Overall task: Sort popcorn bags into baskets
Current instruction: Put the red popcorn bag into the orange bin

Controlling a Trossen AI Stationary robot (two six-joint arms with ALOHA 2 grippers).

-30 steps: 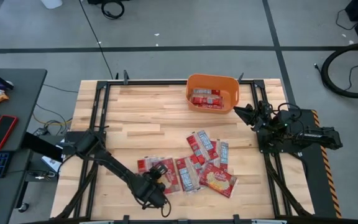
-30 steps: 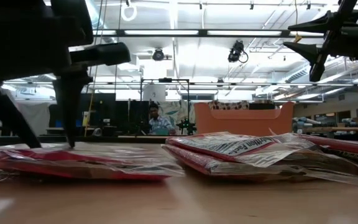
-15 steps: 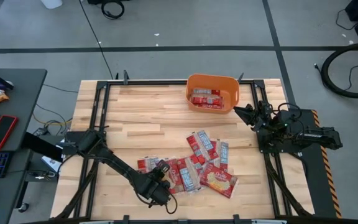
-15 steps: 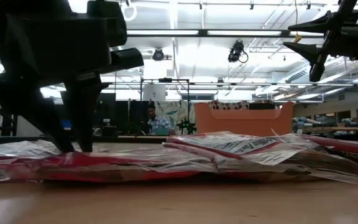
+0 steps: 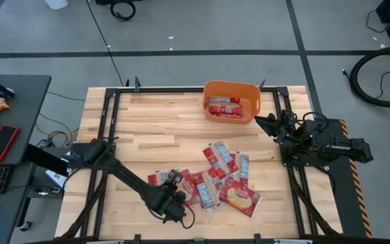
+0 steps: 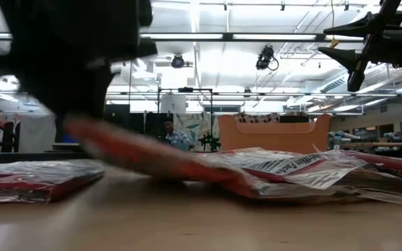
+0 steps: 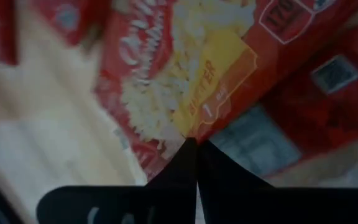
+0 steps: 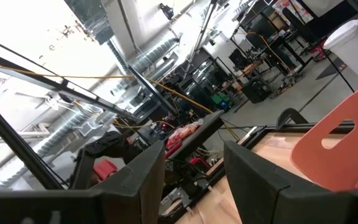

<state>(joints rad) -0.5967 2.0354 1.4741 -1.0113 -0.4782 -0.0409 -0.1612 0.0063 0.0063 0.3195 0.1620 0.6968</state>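
The left gripper [image 5: 175, 181] is moved a little further along the table's near side, toward the pile of popcorn bags [image 5: 222, 177]. One popcorn bag [image 7: 185, 81] is now pinched between its closed fingers, and in the low view that bag [image 6: 145, 155] is lifted at one end and tilted, where it was lying flat before. In the high view, the bag by the gripper is shifted closer to the others. A flat bag [image 6: 37, 180] is now left alone nearby.
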